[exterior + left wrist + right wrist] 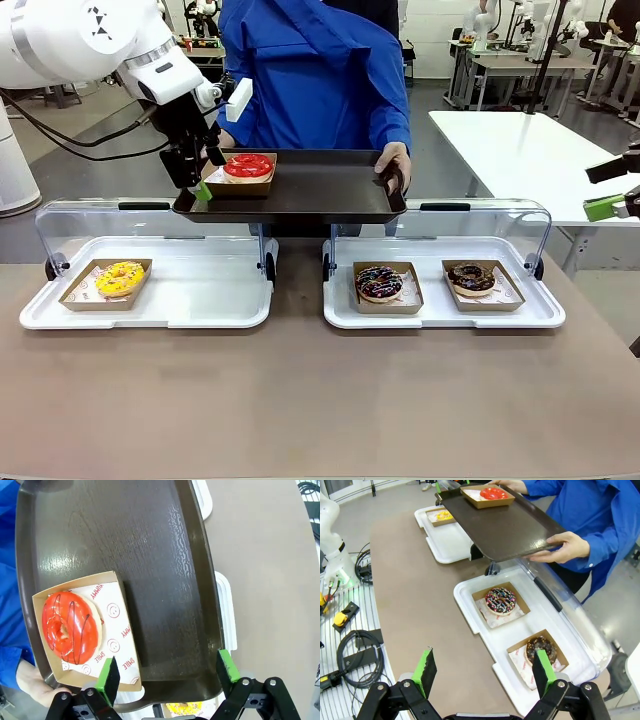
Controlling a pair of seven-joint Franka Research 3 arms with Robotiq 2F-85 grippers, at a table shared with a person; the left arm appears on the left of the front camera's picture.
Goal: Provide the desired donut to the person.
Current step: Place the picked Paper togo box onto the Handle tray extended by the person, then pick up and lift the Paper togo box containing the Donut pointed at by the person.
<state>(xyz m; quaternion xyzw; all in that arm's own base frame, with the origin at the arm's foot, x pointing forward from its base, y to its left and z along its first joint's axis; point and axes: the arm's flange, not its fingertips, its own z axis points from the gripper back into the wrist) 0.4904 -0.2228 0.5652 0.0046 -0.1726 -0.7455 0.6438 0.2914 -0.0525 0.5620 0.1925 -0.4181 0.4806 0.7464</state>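
Red donut (248,165) in its carton (120,630) rests at the left end of the person's (320,70) tray (320,190); the left gripper (167,672), spread wide, 1 pad (107,672) over the carton, could snag it.

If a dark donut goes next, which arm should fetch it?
Right. The right tool, open, looks straight at the sprinkled donut and the chocolate donut, nothing between. The left tool, open too, is up at the brown tray beside the red donut, farther off.
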